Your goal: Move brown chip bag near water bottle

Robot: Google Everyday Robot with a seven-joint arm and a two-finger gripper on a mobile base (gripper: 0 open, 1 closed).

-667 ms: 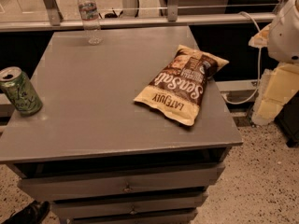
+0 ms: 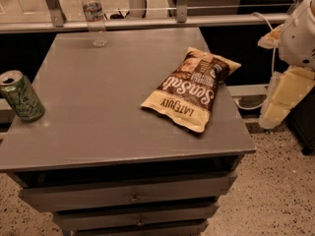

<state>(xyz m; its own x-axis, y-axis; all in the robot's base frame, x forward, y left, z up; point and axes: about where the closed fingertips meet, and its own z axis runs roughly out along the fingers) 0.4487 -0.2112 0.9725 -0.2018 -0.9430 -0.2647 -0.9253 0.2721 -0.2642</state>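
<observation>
Well apart from the chip bag [image 2: 189, 90], to its right beyond the surface [image 2: 98, 107], hung the gripper [image 2: 281, 98]; its jaws were spread wide.

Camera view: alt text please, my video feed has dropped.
A brown chip bag lies flat on the right side of a grey drawer table, far from the water bottle standing at the back left edge. A green can stands at the left edge; the gripper hangs beyond the table's right side.
</observation>
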